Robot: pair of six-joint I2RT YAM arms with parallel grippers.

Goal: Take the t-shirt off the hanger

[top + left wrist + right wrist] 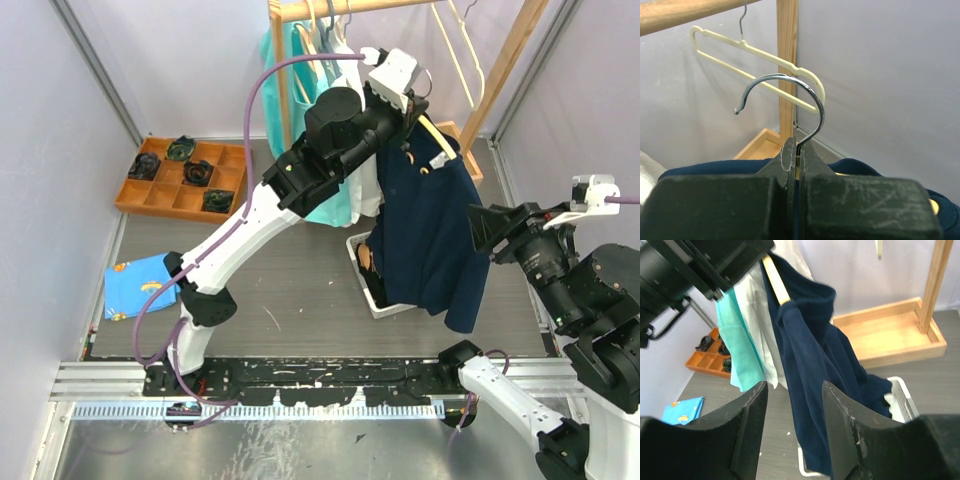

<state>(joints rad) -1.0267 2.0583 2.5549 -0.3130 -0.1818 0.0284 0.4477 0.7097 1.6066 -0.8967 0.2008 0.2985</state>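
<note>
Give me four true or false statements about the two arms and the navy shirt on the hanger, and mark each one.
1. The left gripper is shut on the metal hook of the hanger. True.
2. The right gripper grips the navy t-shirt. False: its jaws are open and empty, facing the shirt.
3. The navy t-shirt is off the hanger. False: it hangs on it.
4. The metal hook is clear of the wooden rail. True.

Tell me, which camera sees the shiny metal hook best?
The left wrist view: the hook fills the middle, its stem pinched in the shut left end effector. In the top view the left arm hides it. The right wrist view shows the hanger's cream arm and navy t-shirt, but not the hook.
</note>
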